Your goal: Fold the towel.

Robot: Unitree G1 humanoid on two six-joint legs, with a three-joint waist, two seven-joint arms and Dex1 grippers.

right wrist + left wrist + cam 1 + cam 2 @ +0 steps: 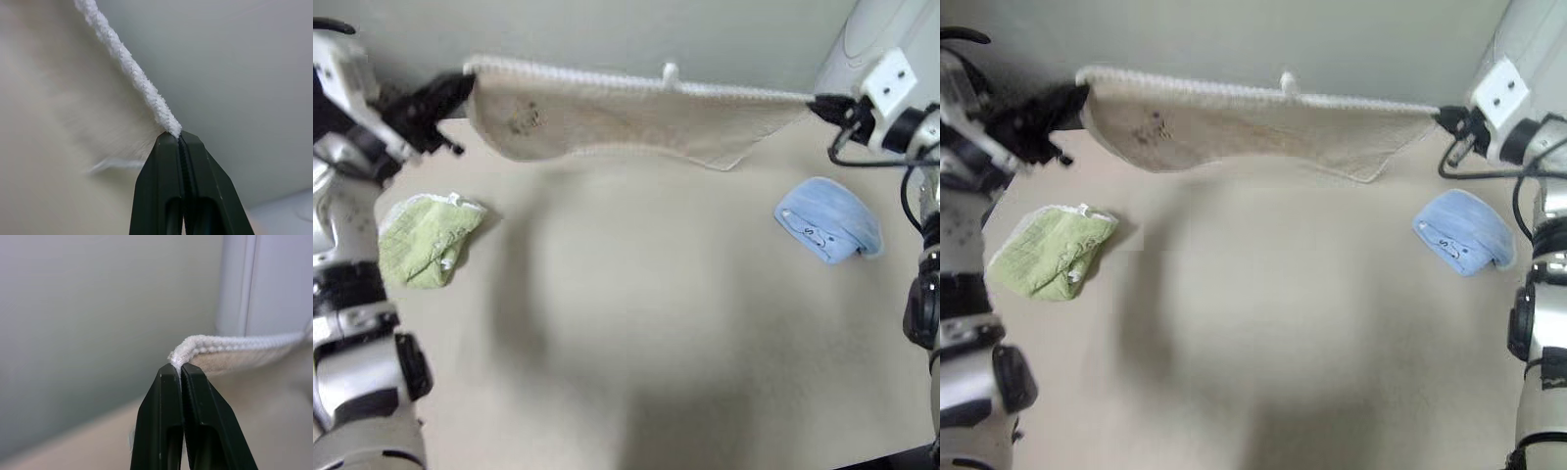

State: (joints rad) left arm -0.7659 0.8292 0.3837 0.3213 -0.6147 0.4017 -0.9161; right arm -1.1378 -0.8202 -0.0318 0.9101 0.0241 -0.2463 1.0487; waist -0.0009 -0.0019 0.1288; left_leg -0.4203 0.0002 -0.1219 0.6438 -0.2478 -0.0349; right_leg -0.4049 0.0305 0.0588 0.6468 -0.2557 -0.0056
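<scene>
The beige towel [636, 122] hangs stretched in the air above the far part of the table, its white corded edge on top with a small white loop [671, 71] and a dark mark [524, 117] near its left end. My left gripper [460, 90] is shut on the towel's left corner; the left wrist view shows the cord [230, 343] pinched between the black fingertips [171, 382]. At the towel's right corner my right gripper [815, 103] is shut too, with the cord [132, 73] running out from its tips.
A light green fluffy cloth [429, 238] lies bunched on the beige table [636, 323] at the left. A light blue cloth [829, 230] lies at the right. A grey wall [607, 29] stands behind the table.
</scene>
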